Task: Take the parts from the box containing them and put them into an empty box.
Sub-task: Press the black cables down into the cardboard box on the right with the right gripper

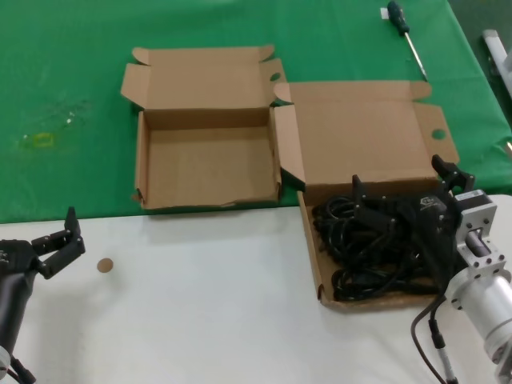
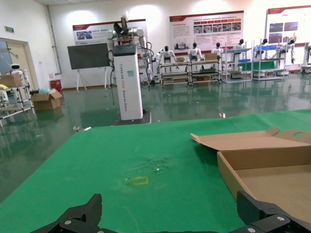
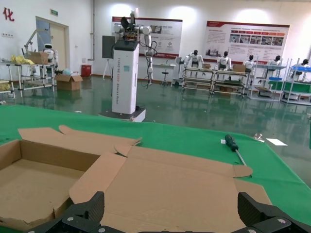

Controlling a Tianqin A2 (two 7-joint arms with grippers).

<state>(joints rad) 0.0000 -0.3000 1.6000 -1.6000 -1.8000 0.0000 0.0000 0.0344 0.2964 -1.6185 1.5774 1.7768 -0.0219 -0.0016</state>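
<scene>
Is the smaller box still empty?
Empty: the smaller box lies open with bare cardboard floor; all cords sit in the larger box.

Head camera looks down on both boxes; low wrist cameras face forward, sharing the smaller box

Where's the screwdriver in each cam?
Head view: screwdriver at the top right, on the green cloth beyond the larger box's lid.
Left wrist view: not in it.
Right wrist view: screwdriver right of centre, on the cloth just past that lid.
Shared landmark: the smaller empty box, also in the left wrist and right wrist views.
</scene>
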